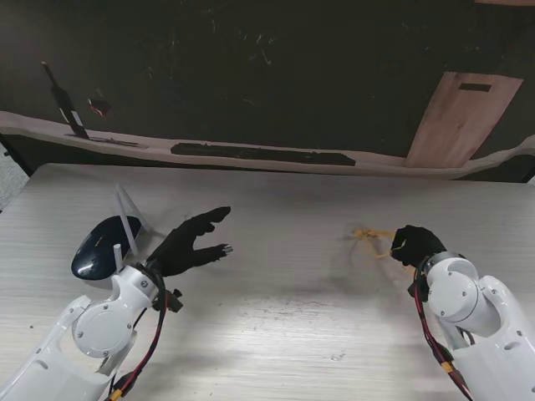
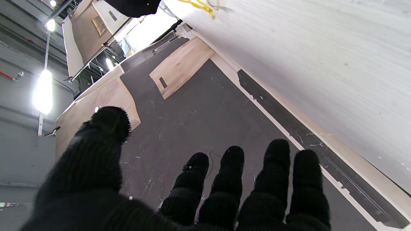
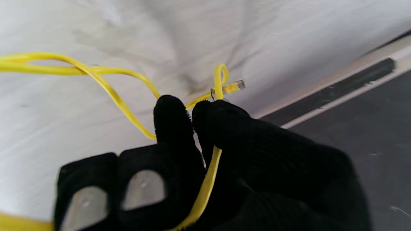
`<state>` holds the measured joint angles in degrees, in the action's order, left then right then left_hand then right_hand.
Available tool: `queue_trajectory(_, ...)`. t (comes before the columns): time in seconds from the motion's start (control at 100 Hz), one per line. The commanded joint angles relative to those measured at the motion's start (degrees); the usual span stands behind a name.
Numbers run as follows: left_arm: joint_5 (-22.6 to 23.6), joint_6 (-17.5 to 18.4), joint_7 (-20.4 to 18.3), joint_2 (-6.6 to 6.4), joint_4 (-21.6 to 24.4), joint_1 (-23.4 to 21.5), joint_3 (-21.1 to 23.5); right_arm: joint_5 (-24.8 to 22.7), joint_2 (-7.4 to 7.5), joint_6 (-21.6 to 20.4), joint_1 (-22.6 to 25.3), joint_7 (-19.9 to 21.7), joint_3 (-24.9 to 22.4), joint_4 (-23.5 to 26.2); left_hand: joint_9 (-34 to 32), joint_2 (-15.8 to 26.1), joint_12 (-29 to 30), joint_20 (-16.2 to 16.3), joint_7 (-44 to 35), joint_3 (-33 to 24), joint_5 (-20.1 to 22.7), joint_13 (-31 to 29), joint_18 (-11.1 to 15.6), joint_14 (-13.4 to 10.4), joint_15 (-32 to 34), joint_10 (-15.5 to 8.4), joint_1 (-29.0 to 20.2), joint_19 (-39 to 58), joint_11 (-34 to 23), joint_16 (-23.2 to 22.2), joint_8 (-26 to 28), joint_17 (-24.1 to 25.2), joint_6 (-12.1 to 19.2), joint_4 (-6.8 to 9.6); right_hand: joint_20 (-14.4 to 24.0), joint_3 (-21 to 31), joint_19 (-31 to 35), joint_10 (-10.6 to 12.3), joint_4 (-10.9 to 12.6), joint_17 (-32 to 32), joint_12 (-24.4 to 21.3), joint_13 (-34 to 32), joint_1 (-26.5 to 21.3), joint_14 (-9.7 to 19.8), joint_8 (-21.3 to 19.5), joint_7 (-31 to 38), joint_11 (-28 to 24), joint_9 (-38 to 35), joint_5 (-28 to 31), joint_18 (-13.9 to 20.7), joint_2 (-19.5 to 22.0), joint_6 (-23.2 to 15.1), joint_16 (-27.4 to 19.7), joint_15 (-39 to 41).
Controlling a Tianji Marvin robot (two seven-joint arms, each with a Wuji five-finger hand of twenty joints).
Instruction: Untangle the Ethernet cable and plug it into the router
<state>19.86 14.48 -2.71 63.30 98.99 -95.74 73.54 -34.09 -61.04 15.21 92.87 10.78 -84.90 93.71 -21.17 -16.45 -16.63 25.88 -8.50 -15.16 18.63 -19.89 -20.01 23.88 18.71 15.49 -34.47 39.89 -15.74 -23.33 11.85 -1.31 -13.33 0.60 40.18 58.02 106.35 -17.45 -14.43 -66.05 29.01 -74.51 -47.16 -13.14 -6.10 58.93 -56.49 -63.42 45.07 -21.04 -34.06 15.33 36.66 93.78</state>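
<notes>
Ethernet cable (image 3: pixel 106 86) is the yellow one, held up over the right side of the table (image 1: pixel 284 301) w/ the right hand (image 1: pixel 415 245) pinched on it. In the right wrist view the thumb and a fingertip (image 3: pixel 171 115) are closed on the cable, and a strand runs down thru the palm between them. Just past the pinch there's a small loop, and the clear plug (image 3: pixel 238 85) pokes out beside it, free, not in anything. Another length of cable sweeps off over the tabletop and crosses itself, so it's def still tangled. The other fingers of that hand are curled in.

From the stand cam you only get a little yellow knot of cable (image 1: pixel 370 236) sticking out on the left of the right hand, held up above the table.

Router (image 1: pixel 104 246) is the dark glossy oval thing w/ white antennas, way over on the left side, well apart from the cable. Can't see its ports.

Left hand (image 1: pixel 191 242) is just beside the router, on its right, fingers spread and holding nothing. Left wrist view shows the same: fingers (image 2: pixel 276 173) apart, thumb out wide.
</notes>
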Motion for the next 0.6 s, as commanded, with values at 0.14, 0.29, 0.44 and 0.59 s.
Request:
queue_trajectory(0.14, -0.44, -0.77, -0.68, 0.24, -0.06, -0.27, 0.12, 8.26, -1.39, -1.5, -4.6, 0.59, 3.68, 3.05, 0.31, 2.12, 0.68, -0.56, 0.98, 1.28, -0.28, -0.19, 0.58, -1.72, 0.74, 0.74, 0.24, 0.45, 0.7, -0.73, -0.42, 0.3, 1.26, 2.01, 4.71, -1.57, 13.62, -10.05, 1.08, -3.4, 2.74, -0.11, 0.23, 4.87, -4.42, 4.09, -11.74, -7.39, 0.31, 12.48, 3.32, -1.43, 3.31, 7.22)
queue_trajectory(0.29, -1.47, -1.12, -0.97, 0.28, -0.54, 0.07, -0.19, 15.76, -2.81, -1.51, -7.61, -2.65, 6.4, 2.96, -0.15, 2.12, 0.66, -0.53, 0.77, 1.32, 0.16, -0.22, 0.53, -1.67, 0.76, 0.78, -0.01, 0.47, 0.6, -0.73, -0.37, 0.29, 1.41, 2.07, 7.45, -1.81, 13.61, -10.03, 1.1, -3.63, 3.88, -0.13, 0.39, 5.17, -5.7, 5.18, -14.0, -8.3, -0.32, 13.23, 3.86, -1.45, 4.68, 7.66)
queue_trajectory(0.44, -1.99, -1.32, -1.02, 0.36, -1.36, 0.58, -0.48, 24.27, -5.06, -2.26, -9.35, -8.59, 8.52, 3.55, -1.0, 1.85, 0.53, -0.51, -0.04, 1.36, 1.87, -0.6, 0.59, -1.63, 0.91, 0.83, -0.28, 0.49, 0.28, -0.77, -0.06, 0.16, 1.2, 2.1, 8.52, -1.69, 13.62, -9.79, 1.07, -3.6, 4.65, -0.21, 0.46, 6.23, -5.8, 5.7, -15.66, -8.98, -0.56, 12.87, 3.87, -1.23, 5.28, 7.46)
queue_trajectory(0.59, -2.72, -3.55, -3.65, -0.1, -0.86, 0.66, -0.2, 32.98, -7.97, -2.66, -8.6, -17.29, 10.3, 7.49, -1.44, 2.69, 0.12, -0.48, -3.51, 1.83, 4.07, -0.71, 0.93, -1.73, 1.15, 1.05, -0.21, 0.51, -0.29, -0.88, 2.4, 0.12, -1.52, 1.95, 8.18, -1.1, 13.62, -9.93, 1.08, -3.44, 4.75, -0.23, 0.51, 6.25, -5.69, 6.12, -15.84, -9.09, -0.38, 12.01, 3.42, -1.01, 5.29, 7.22)
